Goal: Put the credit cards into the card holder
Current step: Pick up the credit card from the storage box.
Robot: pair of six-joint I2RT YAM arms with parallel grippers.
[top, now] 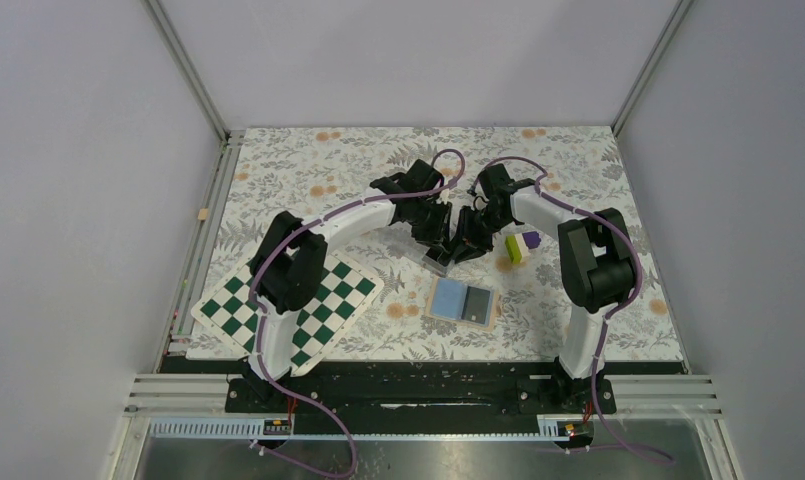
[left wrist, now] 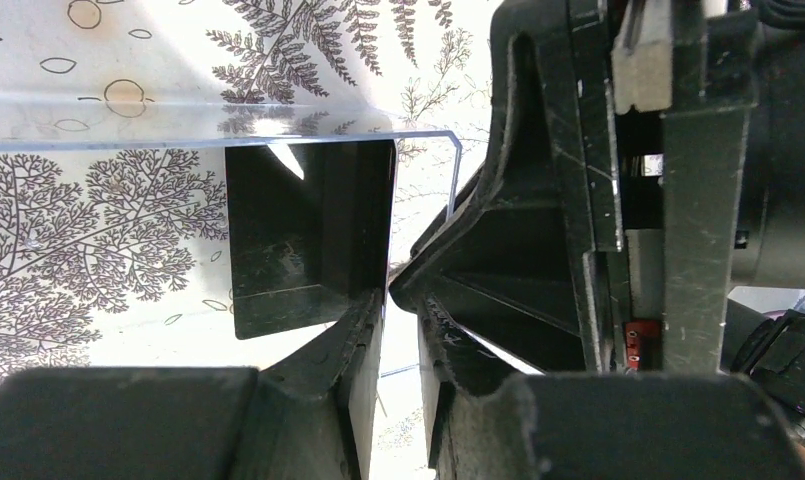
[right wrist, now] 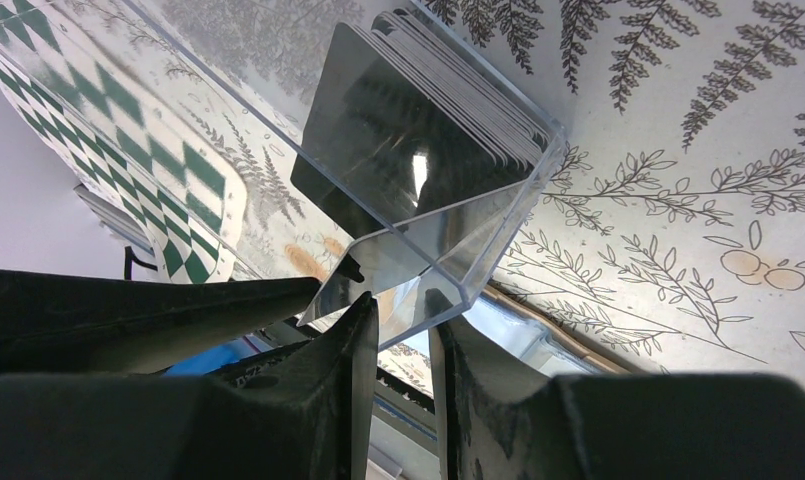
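The card holder point(top: 446, 296) lies open on the table, blue lining up, with one dark credit card point(top: 476, 303) on its right half. Just behind it stands a clear box point(top: 440, 263) holding several more credit cards point(right wrist: 378, 130) on edge. Both grippers meet at that box. My right gripper point(right wrist: 400, 305) is shut on the box's near corner point(right wrist: 448, 275). My left gripper point(left wrist: 403, 300) sits at the box's end beside a dark card point(left wrist: 298, 230); its jaws stand a narrow gap apart, and what lies between them is unclear.
A green-and-white chequered board point(top: 288, 310) lies at the left front. A purple and yellow-green block point(top: 518, 247) sits right of the grippers. The right arm's black body point(left wrist: 678, 200) fills the right side of the left wrist view. White walls enclose the floral table.
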